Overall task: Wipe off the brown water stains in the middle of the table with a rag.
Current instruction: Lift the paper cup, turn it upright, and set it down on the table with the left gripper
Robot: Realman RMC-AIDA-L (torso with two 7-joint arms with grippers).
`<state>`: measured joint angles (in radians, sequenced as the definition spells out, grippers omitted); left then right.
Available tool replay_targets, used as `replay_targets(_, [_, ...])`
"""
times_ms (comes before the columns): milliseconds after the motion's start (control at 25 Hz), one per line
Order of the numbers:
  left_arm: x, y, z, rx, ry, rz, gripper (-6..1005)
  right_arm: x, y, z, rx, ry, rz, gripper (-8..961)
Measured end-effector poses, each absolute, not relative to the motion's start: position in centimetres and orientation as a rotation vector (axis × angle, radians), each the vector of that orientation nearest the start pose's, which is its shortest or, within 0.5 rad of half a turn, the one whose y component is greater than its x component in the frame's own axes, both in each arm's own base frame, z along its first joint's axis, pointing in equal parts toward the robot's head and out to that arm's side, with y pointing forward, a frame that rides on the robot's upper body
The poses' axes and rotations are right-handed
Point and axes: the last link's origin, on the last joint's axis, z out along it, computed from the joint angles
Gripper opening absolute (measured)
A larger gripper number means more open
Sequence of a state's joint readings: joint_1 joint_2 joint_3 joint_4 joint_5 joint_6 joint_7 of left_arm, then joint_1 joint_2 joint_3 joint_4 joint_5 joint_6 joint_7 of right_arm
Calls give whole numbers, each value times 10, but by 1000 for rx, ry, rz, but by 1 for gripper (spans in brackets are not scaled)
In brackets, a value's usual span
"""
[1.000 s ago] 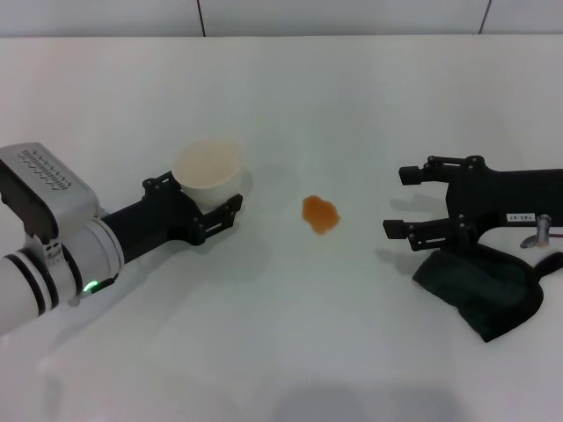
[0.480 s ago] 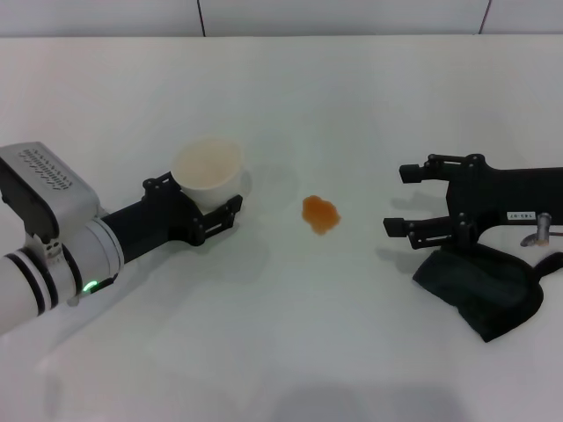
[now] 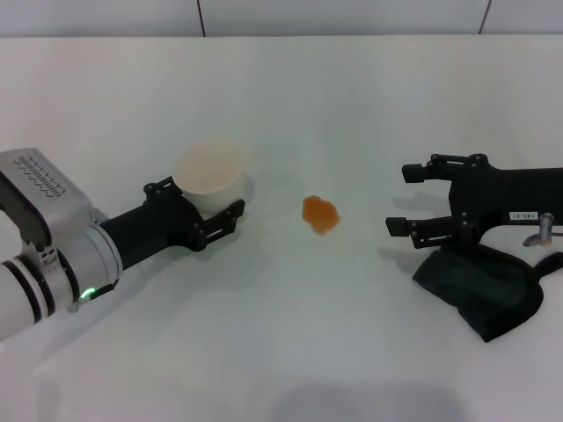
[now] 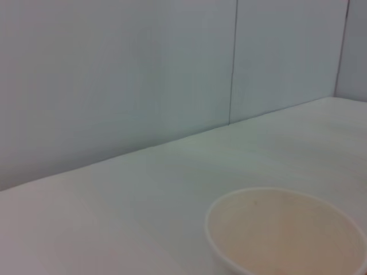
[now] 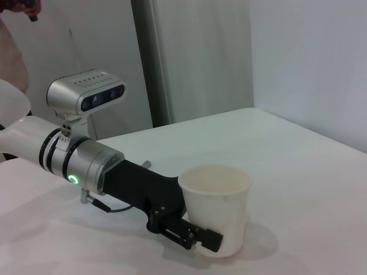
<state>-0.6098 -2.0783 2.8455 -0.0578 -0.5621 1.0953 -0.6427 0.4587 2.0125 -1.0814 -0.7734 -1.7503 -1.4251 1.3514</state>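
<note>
The brown water stains (image 3: 320, 214) lie as one small orange-brown blotch in the middle of the white table (image 3: 290, 97). The dark rag (image 3: 479, 286) lies bunched at the right, partly under my right arm. My right gripper (image 3: 403, 200) is open and empty, right of the stain and just beyond the rag's near-left edge. My left gripper (image 3: 201, 204) is shut on a white paper cup (image 3: 209, 171) left of the stain. The cup also shows in the left wrist view (image 4: 287, 229) and, with the left gripper (image 5: 192, 232), in the right wrist view (image 5: 217, 215).
A wall with panel seams (image 3: 199, 16) runs along the table's far edge. A cable (image 3: 547, 264) loops over the rag near my right arm.
My left arm and the cup have shifted slightly towards the near edge. The right gripper has barely moved. Stain and rag are unmoved.
</note>
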Motion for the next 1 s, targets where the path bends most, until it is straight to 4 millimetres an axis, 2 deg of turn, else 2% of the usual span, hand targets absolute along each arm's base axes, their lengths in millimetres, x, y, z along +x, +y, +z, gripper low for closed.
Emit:
replay_targets(320, [-307,327,-79,-2401,-552,-526,762,249,337,2,-2784,371,569,869])
replay_targets(560, [-306,328,-79,-2402,-554,-531,881,249,337,2,-2782,372,568,869])
replay_targets(1000, [-315,316,-78,-2437,-598,-524,881,250,338,3,-2780,372,567,869])
